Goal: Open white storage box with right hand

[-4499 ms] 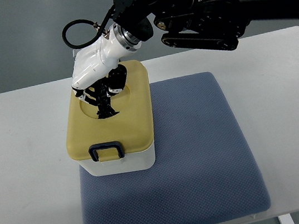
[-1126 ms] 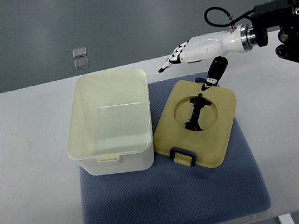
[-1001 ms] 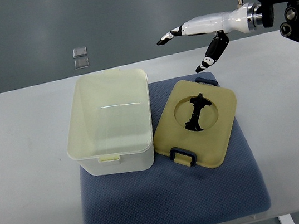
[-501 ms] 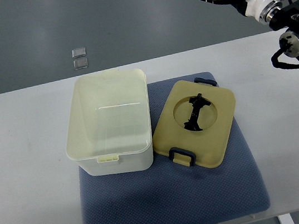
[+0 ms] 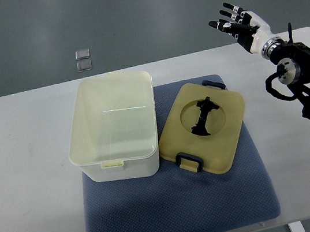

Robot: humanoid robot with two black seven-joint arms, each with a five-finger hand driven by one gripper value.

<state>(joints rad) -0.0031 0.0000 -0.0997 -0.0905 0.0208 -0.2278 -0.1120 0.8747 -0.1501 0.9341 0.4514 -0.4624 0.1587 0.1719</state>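
Standing uncovered at centre left on a blue mat [image 5: 182, 217], the white storage box [image 5: 113, 128] shows its bare interior; its tan lid [image 5: 203, 127] lies flat just beside it, handle up, while the right robot hand [image 5: 238, 23], fingers spread and empty, hangs clear at upper right.

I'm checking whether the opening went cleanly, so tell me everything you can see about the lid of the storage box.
The lid is off the storage box and lies flat on the blue mat, just right of the box, turned slightly. It looks like matte yellowish plastic, with rounded corners, a round recess holding a black handle, and dark latches at its near and far edges. No hand touches it.
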